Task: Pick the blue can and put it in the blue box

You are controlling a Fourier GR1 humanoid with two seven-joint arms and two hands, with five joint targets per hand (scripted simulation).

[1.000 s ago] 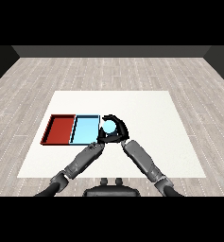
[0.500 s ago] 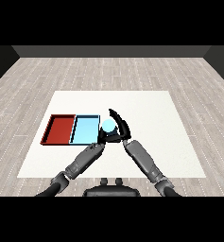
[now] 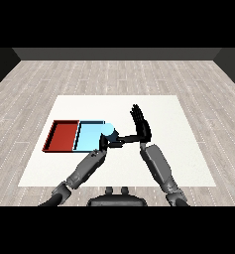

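The blue can point(image 3: 109, 130) is pale blue and is at the right edge of the light blue tray point(image 3: 88, 138). My right hand point(image 3: 141, 128) is just right of the can, open, fingers straight and pointing away from me, thumb reaching left toward the can, nothing held. My left hand point(image 3: 105, 143) lies low in front of the can at the tray's near right corner, fingers round the can, holding it. It hides the can's lower part.
The red tray point(image 3: 64, 136) lies against the left side of the light blue tray. Both sit on the white table point(image 3: 188, 149), which spreads wide to the right and behind the trays.
My right hand has let go of the can: its fingers went from curled round it to straight and spread. The can is now a little further left, at the blue tray's edge.
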